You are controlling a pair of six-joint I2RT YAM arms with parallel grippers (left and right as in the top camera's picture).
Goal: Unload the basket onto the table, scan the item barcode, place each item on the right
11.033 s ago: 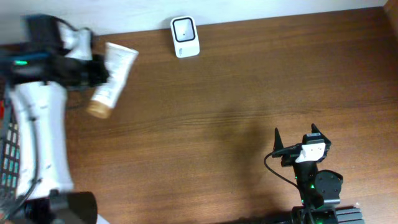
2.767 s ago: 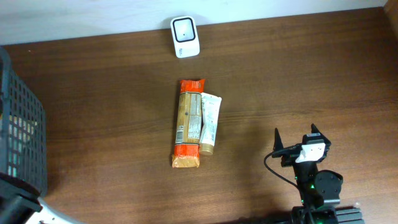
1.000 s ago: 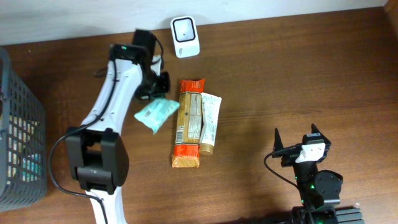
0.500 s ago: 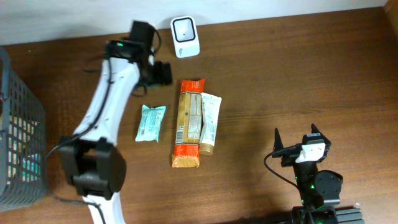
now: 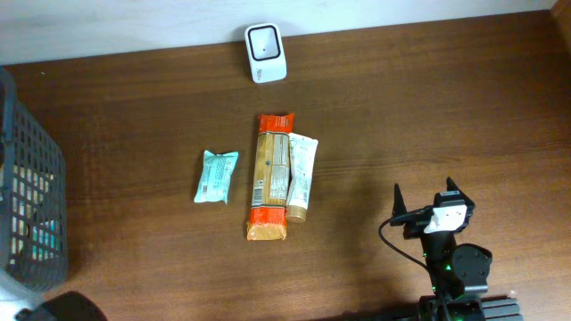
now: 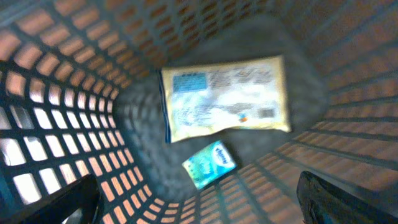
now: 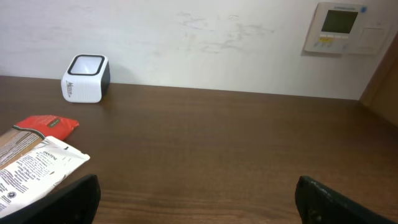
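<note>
Since half a second earlier, the left arm had been drawn off the table (image 5: pixel 428 98) and was no longer stretched toward the white scanner (image 5: pixel 266 53) at 12 o'clock. Its wrist was pointed down into the dark mesh basket (image 5: pixel 31 192) at 9 o'clock. The left claw (image 6: pixel 208 202) was released, with its fingers spread to the edges of the wrist view above a yellow packet (image 6: pixel 225 96) and a small teal pack (image 6: pixel 209 163). The teal packet (image 5: pixel 215 176), gripped by that claw a second before, was left lying flat near the table's middle. It lay at 9 o'clock of the orange-ended cracker pack (image 5: pixel 271 176), near it but apart. A white tube (image 5: pixel 301 176) lay against that pack's 3 o'clock side. The teal packet was seen as a small pale pillow pouch, its length running 12 to 6. The right claw (image 5: pixel 425 192) was parked at 5 o'clock, released and empty.
</note>
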